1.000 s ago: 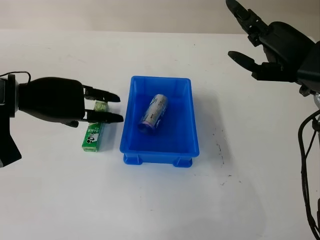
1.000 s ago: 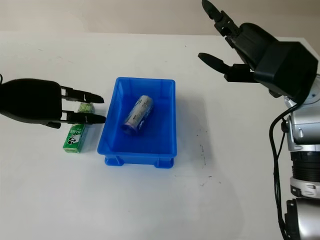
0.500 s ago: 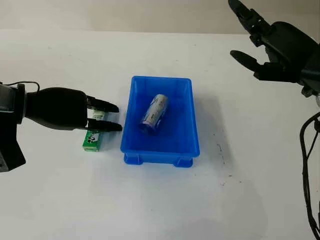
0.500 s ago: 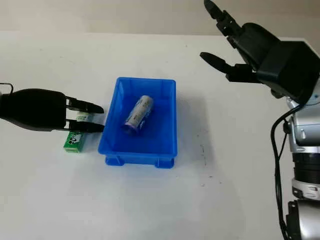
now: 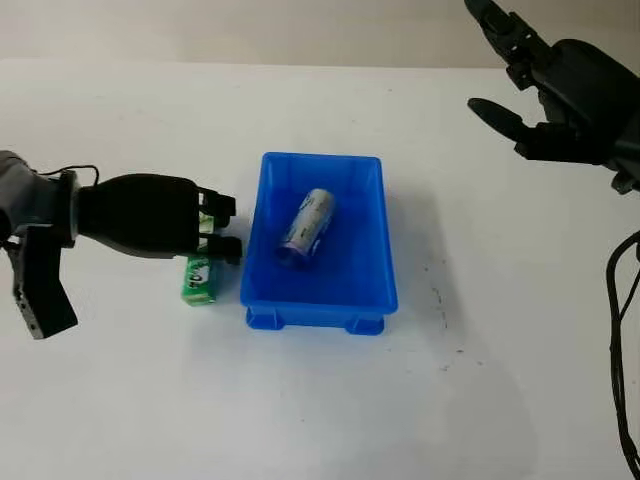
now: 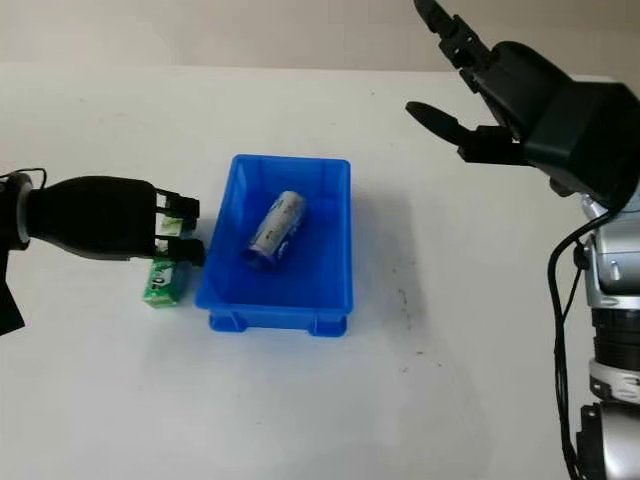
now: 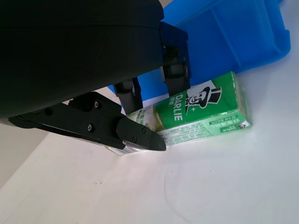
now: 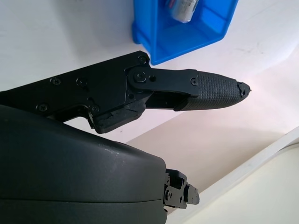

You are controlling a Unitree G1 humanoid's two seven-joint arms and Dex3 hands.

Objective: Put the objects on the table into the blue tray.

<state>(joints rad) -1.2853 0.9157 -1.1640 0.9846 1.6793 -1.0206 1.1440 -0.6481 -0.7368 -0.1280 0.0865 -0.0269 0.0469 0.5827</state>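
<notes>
Blue tray (image 5: pixel 385 240) sits in the middle of the white table (image 5: pixel 320 400) and holds a silver can (image 5: pixel 307 226) lying on its side. Just beside the tray's left wall lies a green box (image 7: pixel 203 112) printed "DARLIE", flat on the table. The left hand (image 5: pixel 145 215) is low over the box's far end, its fingers (image 7: pixel 135 135) curled down around the box on both sides; whether they already grip it cannot be told. The right hand (image 5: pixel 560 85) hangs open, high above the table's far right, well apart from the tray.
</notes>
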